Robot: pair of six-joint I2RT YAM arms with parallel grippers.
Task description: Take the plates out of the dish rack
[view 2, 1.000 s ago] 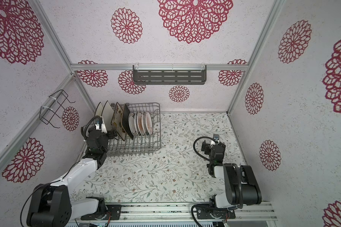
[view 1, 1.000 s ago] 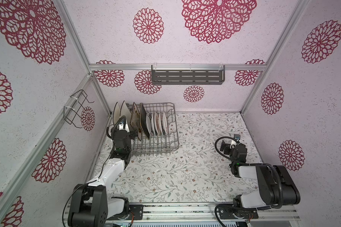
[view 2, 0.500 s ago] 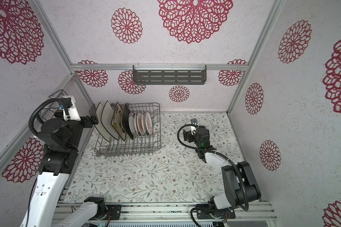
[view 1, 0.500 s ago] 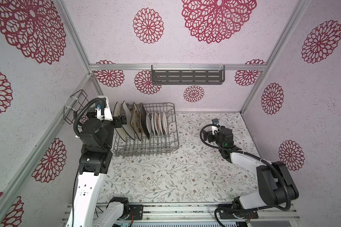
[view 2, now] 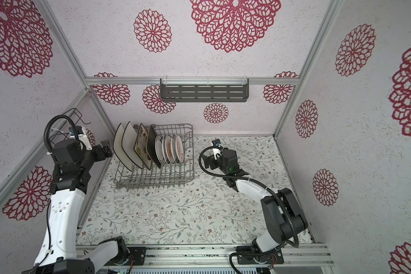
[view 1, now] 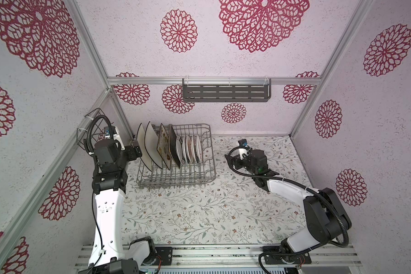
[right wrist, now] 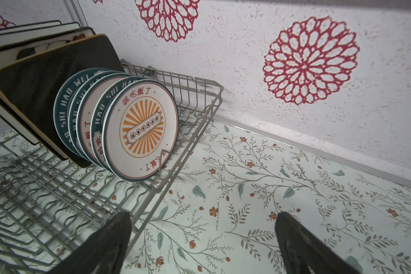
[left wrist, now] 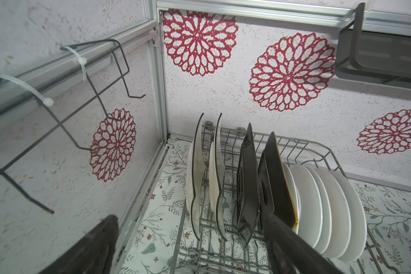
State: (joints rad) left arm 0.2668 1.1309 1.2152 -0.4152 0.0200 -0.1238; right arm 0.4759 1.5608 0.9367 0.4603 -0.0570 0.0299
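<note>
Standing on edge between the tines, the plates (view 1: 176, 149) line the back of the dish rack (view 1: 176, 183). Nearest the left end effector (view 2: 107, 148) are two white black-rimmed plates (view 2: 119, 147). Beyond them come a cream floral plate (view 2: 141, 147), a dark brown plate (view 2: 152, 148) and a tight row of small round plates (right wrist: 140, 128) with lettered rims. The printed faces of the round plates look toward the right end effector (right wrist: 202, 214).

The left end effector hangs just beside the outermost white plate, with a slim gap showing in a top view. Its fingers (left wrist: 109, 225) are spread wide and nothing lies between them. The right end effector hovers well above the worktop (view 1: 199, 213), near the rack's opposite end wall and apart from the wire. It too is spread wide and empty; in the right wrist view one finger lines up with the rack's rim and the other with bare leaf-printed worktop.

Farther out, a black wire holder (left wrist: 100, 99) hangs on the side wall close by the left end effector. A grey slotted shelf (view 1: 226, 93) is fixed to the back wall, above and beyond both end effectors.
</note>
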